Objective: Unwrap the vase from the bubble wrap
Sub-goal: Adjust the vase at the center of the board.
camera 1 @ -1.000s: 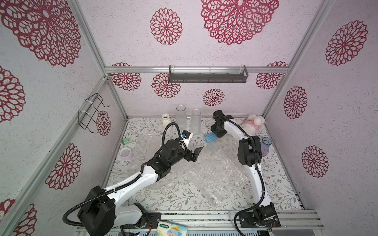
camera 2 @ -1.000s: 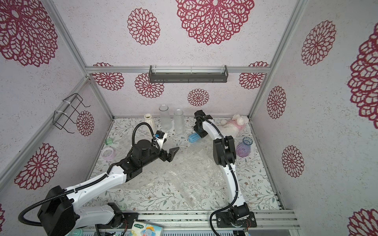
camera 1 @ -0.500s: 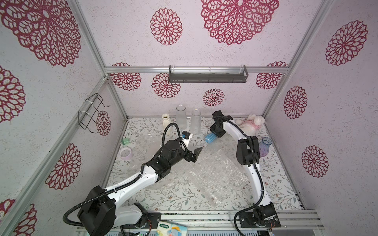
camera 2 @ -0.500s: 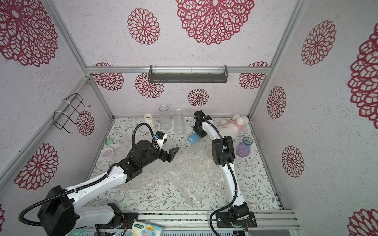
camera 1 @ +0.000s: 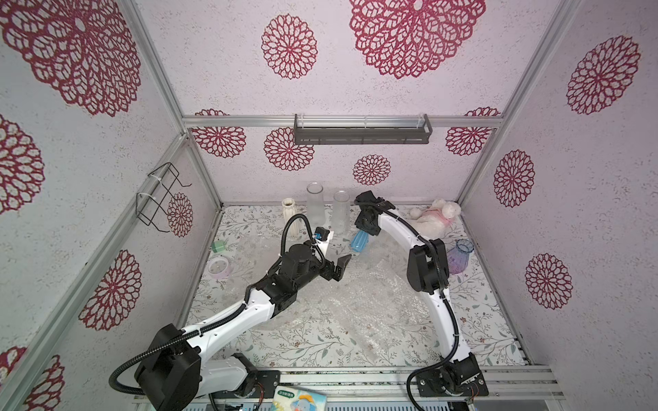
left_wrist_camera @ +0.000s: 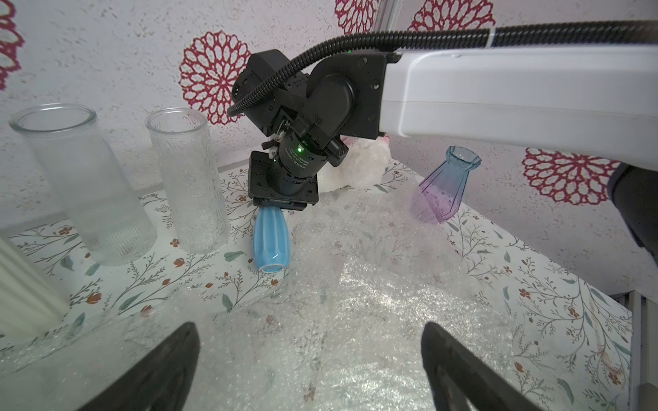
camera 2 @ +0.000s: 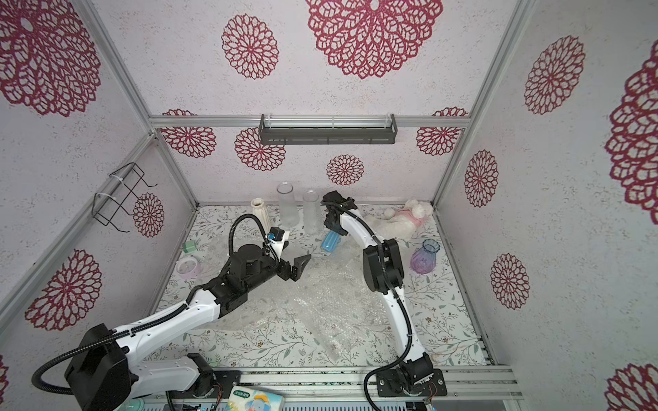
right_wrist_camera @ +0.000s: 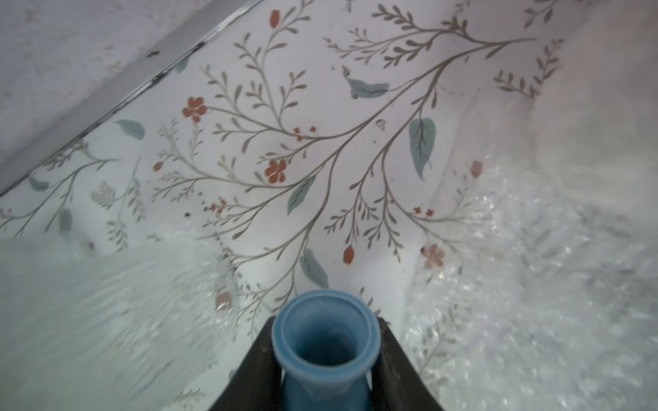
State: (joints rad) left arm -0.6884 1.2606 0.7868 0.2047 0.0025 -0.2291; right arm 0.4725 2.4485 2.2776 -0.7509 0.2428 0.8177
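Note:
The vase (camera 1: 359, 241) (camera 2: 330, 243) is small, blue and bare, tilted with its base low near the far edge of the bubble wrap (camera 1: 356, 302) (camera 2: 320, 302). My right gripper (camera 1: 366, 230) (camera 2: 336, 233) (left_wrist_camera: 276, 208) is shut on its neck; in the right wrist view the vase's mouth (right_wrist_camera: 322, 341) sits between the dark fingers of that gripper (right_wrist_camera: 325, 320). The clear wrap (left_wrist_camera: 356, 320) (right_wrist_camera: 516, 284) lies spread and crinkled over the table's middle. My left gripper (camera 1: 341, 268) (camera 2: 300, 267) (left_wrist_camera: 309, 325) hovers open above the wrap, holding nothing.
Two clear glass cylinders (camera 1: 315, 206) (camera 1: 341, 213) and a cream ribbed vase (camera 1: 292, 217) stand at the back, close to the blue vase. A purple-blue glass vase (camera 1: 459, 256) and a white plush toy (camera 1: 434, 219) are on the right. A green block (camera 1: 218, 245) and a pink ring (camera 1: 219, 267) lie on the left.
The right arm has shifted slightly left with the blue vase, and its jaws have narrowed on the neck. The left arm has stayed in place, open.

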